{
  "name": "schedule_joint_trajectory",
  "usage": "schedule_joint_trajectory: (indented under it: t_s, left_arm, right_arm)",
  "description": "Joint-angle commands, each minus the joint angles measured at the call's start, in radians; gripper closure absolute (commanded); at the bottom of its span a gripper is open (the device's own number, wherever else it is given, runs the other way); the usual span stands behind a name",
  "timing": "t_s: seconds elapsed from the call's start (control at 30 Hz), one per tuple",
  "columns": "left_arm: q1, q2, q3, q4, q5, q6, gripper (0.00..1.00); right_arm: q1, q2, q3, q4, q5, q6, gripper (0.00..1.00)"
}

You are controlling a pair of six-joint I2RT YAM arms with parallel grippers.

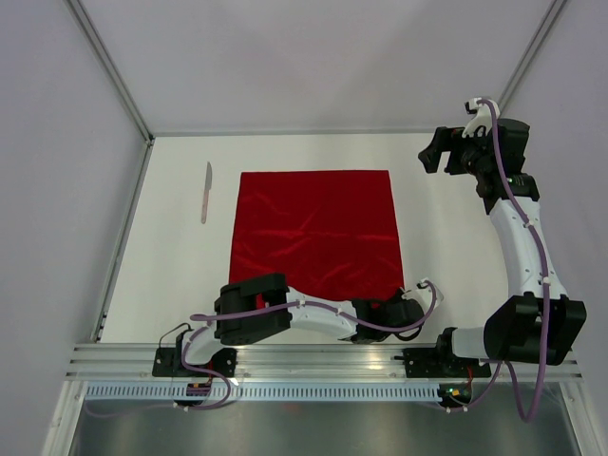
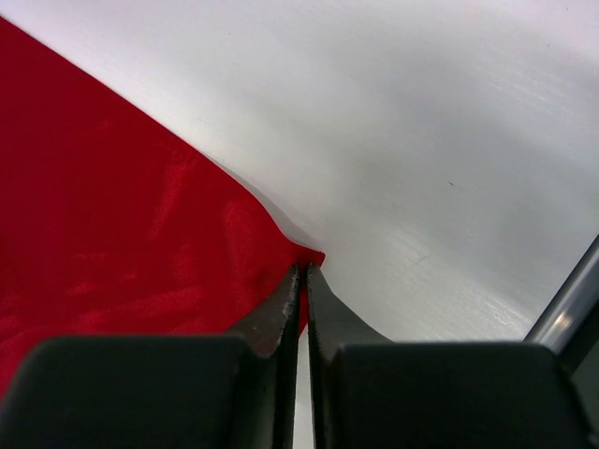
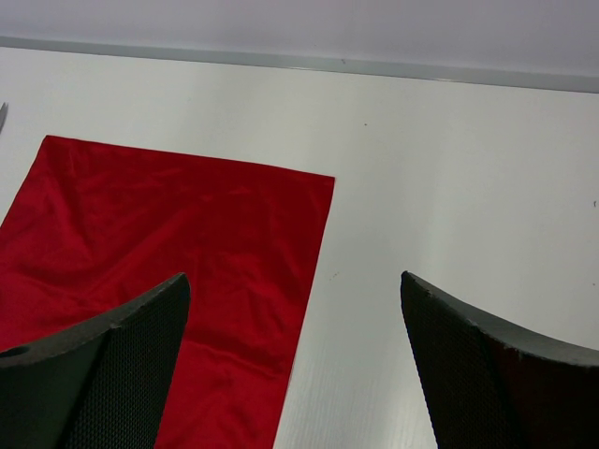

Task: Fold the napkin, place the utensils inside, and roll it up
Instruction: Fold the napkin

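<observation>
The deep-red napkin (image 1: 318, 233) lies flat and spread out in the middle of the white table. My left gripper (image 1: 394, 309) is at its near right corner. In the left wrist view the gripper (image 2: 304, 269) is shut, with the napkin (image 2: 112, 234) corner pinched between the jaw tips. My right gripper (image 1: 439, 152) is open and empty, raised beyond the napkin's far right corner. In the right wrist view the gripper (image 3: 293, 277) looks down on the napkin's (image 3: 168, 224) right edge. A knife (image 1: 206, 192) lies left of the napkin.
White walls with metal frame rails bound the table at the back and on both sides. The aluminium mounting rail (image 1: 323, 361) runs along the near edge. Bare table (image 1: 446, 247) lies right of the napkin. The knife's tip (image 3: 3, 112) shows at the left edge of the right wrist view.
</observation>
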Motion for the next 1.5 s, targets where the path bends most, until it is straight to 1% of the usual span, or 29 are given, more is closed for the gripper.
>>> schedule_joint_trajectory:
  t_s: [0.0, 0.03, 0.57, 0.9, 1.2, 1.3, 1.47]
  left_arm:
    - [-0.002, 0.000, 0.019, 0.019, 0.013, 0.013, 0.93]
    - [-0.002, -0.004, 0.021, 0.019, 0.018, 0.015, 0.98]
    - [-0.002, -0.040, 0.021, 0.042, 0.058, 0.023, 0.98]
    - [-0.002, -0.103, 0.029, 0.055, 0.115, -0.020, 0.98]
    - [0.009, -0.121, 0.061, 0.045, 0.151, -0.059, 0.98]
    - [0.032, -0.153, 0.038, 0.048, 0.161, -0.092, 0.98]
    - [0.111, -0.257, -0.039, 0.072, 0.197, -0.163, 0.98]
  right_arm:
    - [-0.005, -0.006, 0.001, -0.001, -0.007, 0.010, 0.02]
    - [-0.005, -0.006, -0.001, -0.001, -0.008, 0.008, 0.02]
    - [-0.005, -0.004, -0.002, -0.003, -0.016, 0.003, 0.02]
    - [-0.005, -0.001, -0.002, -0.007, -0.018, -0.001, 0.02]
    - [-0.005, -0.001, -0.001, -0.014, -0.019, -0.003, 0.02]
    - [-0.005, -0.001, -0.001, -0.012, -0.019, -0.003, 0.02]
    - [-0.005, 0.000, -0.001, -0.014, -0.021, -0.004, 0.02]
